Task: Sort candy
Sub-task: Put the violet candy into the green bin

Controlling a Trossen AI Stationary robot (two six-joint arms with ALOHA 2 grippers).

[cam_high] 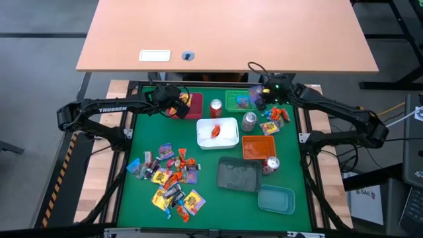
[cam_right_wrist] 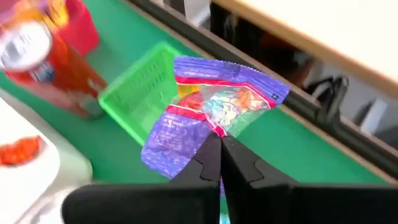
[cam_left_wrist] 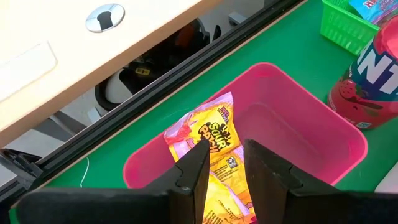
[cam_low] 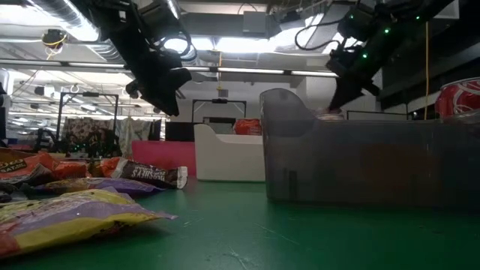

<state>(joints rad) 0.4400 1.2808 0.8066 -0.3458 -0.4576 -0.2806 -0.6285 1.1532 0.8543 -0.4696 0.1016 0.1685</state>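
Care matters here: the right claw, pinching a purple candy packet, should come fully over the green tray before letting go; the left claw is empty above the pink tray

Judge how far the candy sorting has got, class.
Done: an orange sweet lies in the white plastic tray, and yellow Sour Patch packets lie in the pink plastic tray. In hand: the right gripper carries a purple packet near the green basket. Left: the pile of wrapped sweets.
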